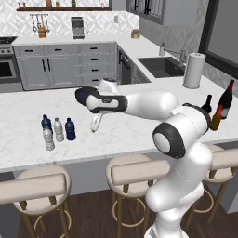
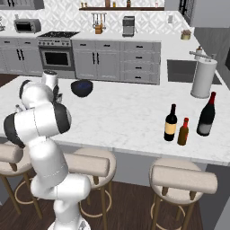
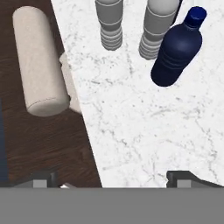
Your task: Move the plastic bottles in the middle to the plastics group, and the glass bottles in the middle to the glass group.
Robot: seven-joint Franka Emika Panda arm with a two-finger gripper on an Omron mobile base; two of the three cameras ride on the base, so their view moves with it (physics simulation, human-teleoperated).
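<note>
End effector [image 3: 113,179]: fingers spread wide, empty, I hold it above the surface [image 3: 144,131] near its stool-side edge. Plastics group [image 1: 56,131]: four small bottles just ahead, dark blue bottle [image 3: 177,48] nearest. Glass group [image 2: 191,120]: far end, well apart. Hazard: a careless swing could topple the crowded bottles.

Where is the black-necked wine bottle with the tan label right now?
In the right base view the black-necked wine bottle stands upright at the counter's right end, just left of the small amber bottle, with the red-necked wine bottle beyond.
</note>
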